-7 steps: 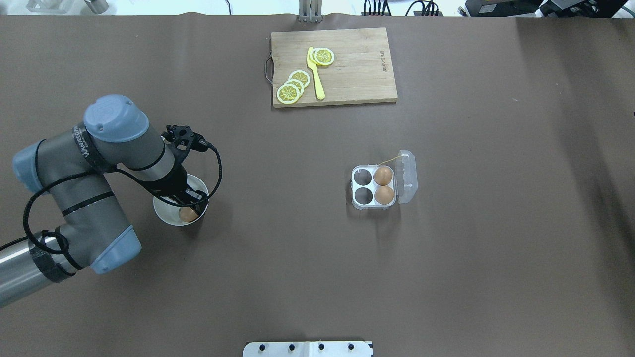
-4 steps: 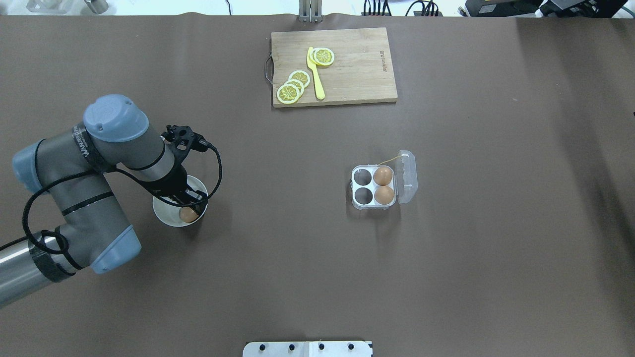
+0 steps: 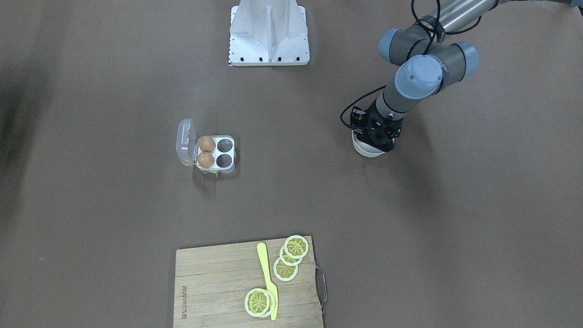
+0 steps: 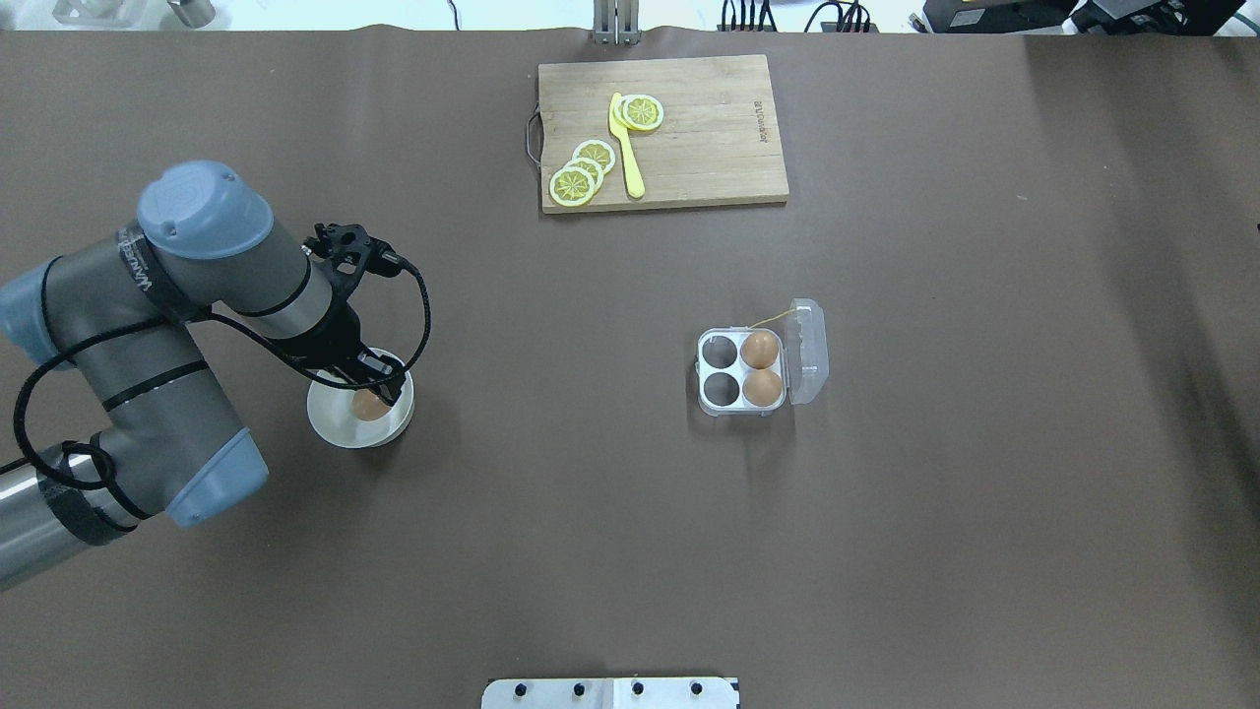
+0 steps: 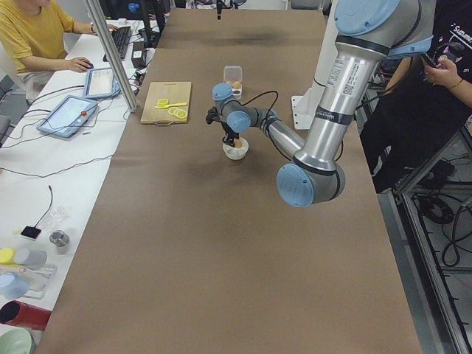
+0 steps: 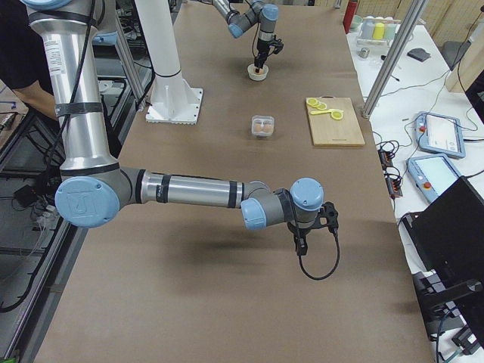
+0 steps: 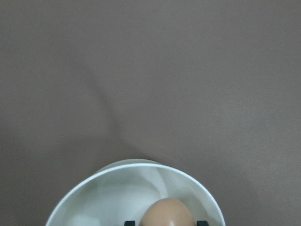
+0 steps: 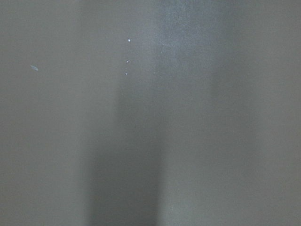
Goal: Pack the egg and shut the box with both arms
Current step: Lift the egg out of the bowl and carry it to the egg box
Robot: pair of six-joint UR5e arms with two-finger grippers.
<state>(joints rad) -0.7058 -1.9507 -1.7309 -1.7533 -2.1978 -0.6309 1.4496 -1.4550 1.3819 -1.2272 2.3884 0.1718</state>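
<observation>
Since prior frame your left arm (image 4: 212,286) lifts, small orange-brown egg (image 4: 370,405) rises w/ it. Black two-finger left gripper (image 4: 372,398) pinches egg just over round white bowl (image 4: 330,425). White-grey four-cell box (image 4: 740,369) well apart, clear lid (image 4: 809,350) open: 2 brown eggs (image 4: 760,349) in, 2 cells empty. You've still to carry, place, shut lid. For right gripper (image 6: 302,243), grip state: can't tell.

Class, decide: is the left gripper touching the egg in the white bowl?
Yes. In the left wrist view fingertips of the left gripper flank the egg, and they have closed on it.
</observation>
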